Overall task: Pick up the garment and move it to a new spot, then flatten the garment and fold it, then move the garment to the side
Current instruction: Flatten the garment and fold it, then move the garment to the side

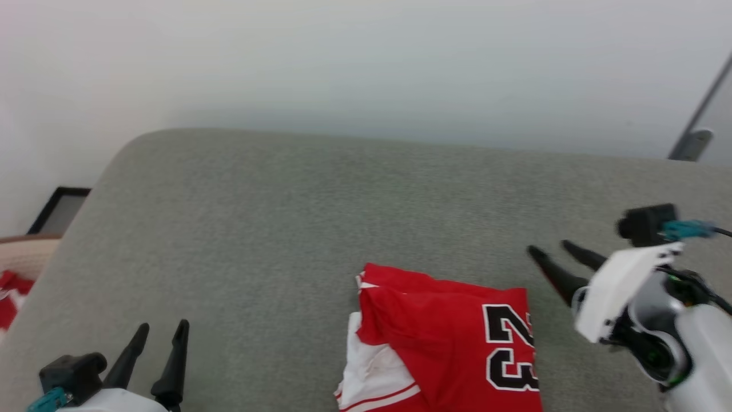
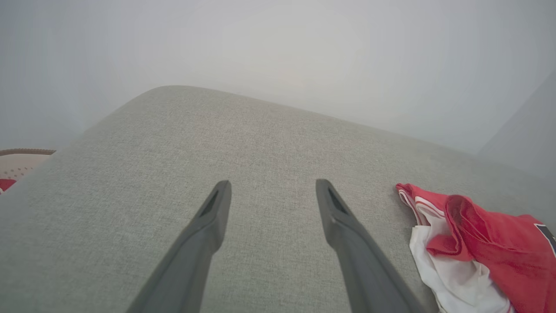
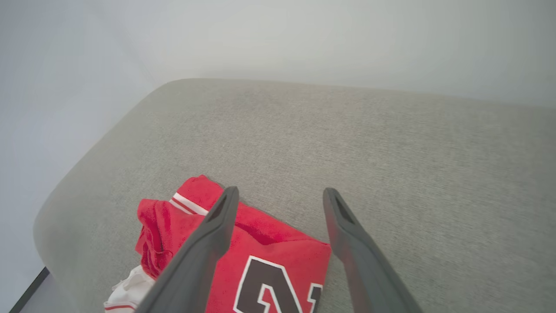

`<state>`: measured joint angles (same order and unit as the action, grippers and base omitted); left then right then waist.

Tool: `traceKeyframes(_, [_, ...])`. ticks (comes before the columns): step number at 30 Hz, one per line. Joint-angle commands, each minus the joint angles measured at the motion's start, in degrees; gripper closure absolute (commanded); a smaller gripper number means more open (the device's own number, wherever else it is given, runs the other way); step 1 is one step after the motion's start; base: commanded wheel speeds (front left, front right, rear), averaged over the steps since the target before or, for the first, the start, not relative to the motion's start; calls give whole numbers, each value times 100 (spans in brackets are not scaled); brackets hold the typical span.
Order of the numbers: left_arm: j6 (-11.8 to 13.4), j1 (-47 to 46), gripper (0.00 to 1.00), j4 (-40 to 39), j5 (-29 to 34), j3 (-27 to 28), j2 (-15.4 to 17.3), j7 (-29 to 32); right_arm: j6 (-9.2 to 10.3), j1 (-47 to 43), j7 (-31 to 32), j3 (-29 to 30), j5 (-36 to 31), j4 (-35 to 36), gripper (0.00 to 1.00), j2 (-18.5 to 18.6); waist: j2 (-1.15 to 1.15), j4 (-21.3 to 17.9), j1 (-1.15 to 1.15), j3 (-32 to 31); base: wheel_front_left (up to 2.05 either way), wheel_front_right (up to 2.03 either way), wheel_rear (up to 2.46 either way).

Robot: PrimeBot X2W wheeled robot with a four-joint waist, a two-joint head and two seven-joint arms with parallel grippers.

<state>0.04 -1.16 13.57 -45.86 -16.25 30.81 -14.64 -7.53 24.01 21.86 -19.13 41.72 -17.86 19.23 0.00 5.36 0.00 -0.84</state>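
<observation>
Head view, twelve pointing away from me.

One garment (image 1: pixel 440 337) — folded, lying on the grey cushion (image 1: pixel 257 217) at the surface's six o'clock. Its near end is cut off by the frame's bottom, so I cannot tell its long axis. The red numbered face is up. The 23 lies on its side, digits stacked along the twelve-to-six line at the garment's three o'clock edge. A white sleeve and striped trim stick out at its nine o'clock side.

Two grippers, two dark fingers each. My left gripper (image 1: pixel 163 325) sits at seven o'clock, well apart from the cloth, fingers pointing to twelve, spread wide, holding nothing. My right gripper (image 1: pixel 549 247) hangs at the garment's two o'clock, near but not touching — fingers aimed at ten, spread wide, empty.

One dark frame (image 1: pixel 57 209) stands off the cushion at nine. One pale rimmed thing (image 1: pixel 26 252) lies below it; I cannot tell what it is.
</observation>
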Motion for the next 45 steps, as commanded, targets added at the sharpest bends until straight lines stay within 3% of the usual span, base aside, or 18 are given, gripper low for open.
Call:
traceKeyframes(1, [33, 63, 0, -19, 24, 28, -3, -22, 9, -123, -133, 97, -37, 44, 0, 65, 0, -315, 0, -42, 0, 0, 0])
traceKeyframes(11, [37, 249, 0, 8, 137, 255, -69, -52, 9, -898, -1409, 680, -230, 261, 0, 600, 0, -822, 0, -90, 0, 0, 0])
traceKeyframes(22, [-106, 397, 0, 48, 501, 692, -228, -57, 9, -1545, -2864, 796, -681, 146, 0, 681, 0, -927, 0, -160, 0, 0, 0])
traceKeyframes(29, [-236, 515, 0, 94, 766, 1035, -354, -57, 9, -1692, -3194, 896, -863, 12, 0, 558, 0, -890, 0, -208, 0, 0, 0])
traceKeyframes(45, [-448, 602, 0, 171, 1071, 1392, -566, -48, 9, -1803, -3247, 968, -923, -55, 0, 506, 0, -844, 0, -221, 0, 0, 0])
